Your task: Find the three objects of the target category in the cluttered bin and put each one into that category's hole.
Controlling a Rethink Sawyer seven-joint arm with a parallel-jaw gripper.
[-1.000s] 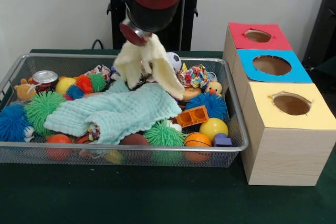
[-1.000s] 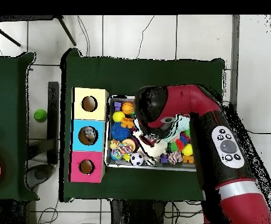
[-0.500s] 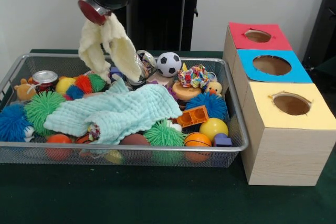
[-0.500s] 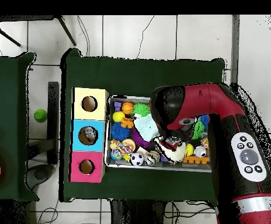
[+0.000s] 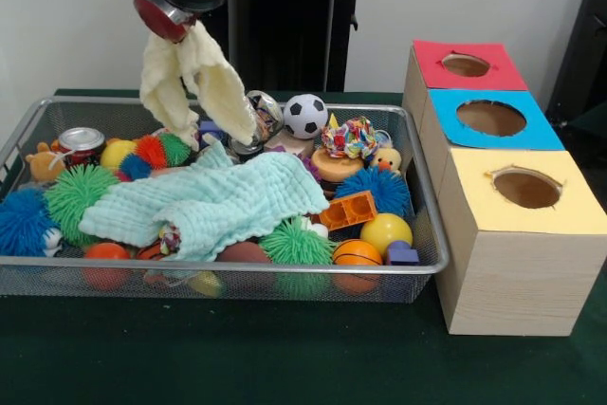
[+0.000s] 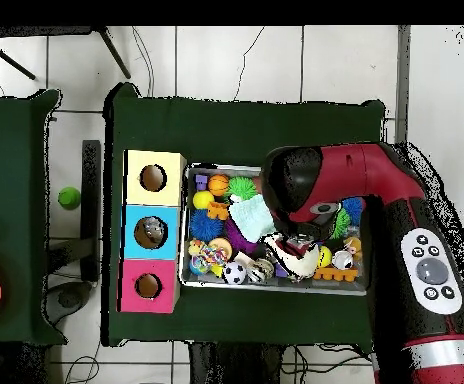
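Gripper (image 5: pixel 169 24) sits high over the left-back part of the wire bin (image 5: pixel 429 198), clamped on a pale yellow cloth (image 5: pixel 194 82) that hangs from it. The cloth's long axis runs roughly vertical: gathered top pinched at the gripper, two limp lobes dropping down, the right one longer and slanting down-right toward the metal can lid area, its lower end just above the clutter. Front view shows the hang and the drop clearly; overhead view shows the cloth (image 6: pixel 294 256) only as a small pale patch under the arm's head, near the bin's edge on the robot's side, so its length is lost there. Below in the bin: light green towel (image 5: pixel 213 201) spread across the middle, soccer ball (image 5: pixel 305 115), orange brick (image 5: pixel 347 210), yellow ball (image 5: pixel 385 230), small basketball (image 5: pixel 358 253), green spiky ball (image 5: pixel 72 193), blue spiky ball (image 5: pixel 21 220), tin can (image 5: pixel 81 143) at far left. Three boxes stand beside the bin, touching each other in a row: red-topped box (image 5: pixel 465 65), blue-topped box (image 5: pixel 490 119), yellow-topped box (image 5: pixel 524 189), each with a round hole. Overhead shows something grey inside the blue box's hole (image 6: pixel 151 233); front view cannot see into it.
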